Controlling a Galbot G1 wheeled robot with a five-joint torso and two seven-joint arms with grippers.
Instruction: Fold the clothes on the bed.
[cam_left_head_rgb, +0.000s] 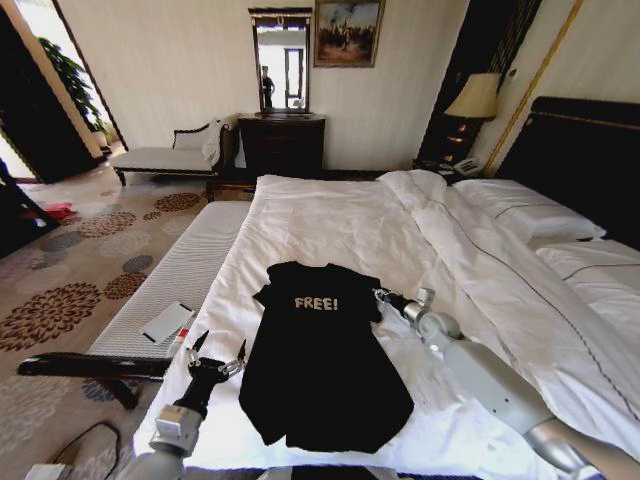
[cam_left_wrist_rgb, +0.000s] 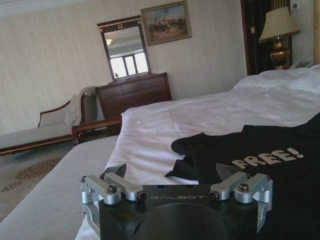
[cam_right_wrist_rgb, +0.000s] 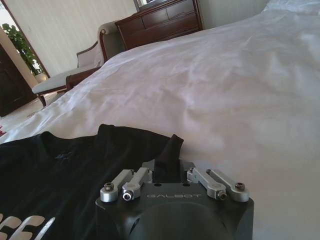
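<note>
The clothes are one black T-shirt with white "FREE!" lettering, lying flat on the white duvet of the bed near its front edge. My left gripper hovers open just off the shirt's left edge, level with its middle. In the left wrist view the left gripper faces the T-shirt with its jaws wide apart and nothing between them. My right gripper sits at the shirt's right sleeve. The right gripper is closing on a raised tip of the black T-shirt fabric.
A grey striped bench runs along the bed's left side with a white card on it. White pillows lie at the right by the dark headboard. A dark dresser, a pale chaise and a lamp stand beyond.
</note>
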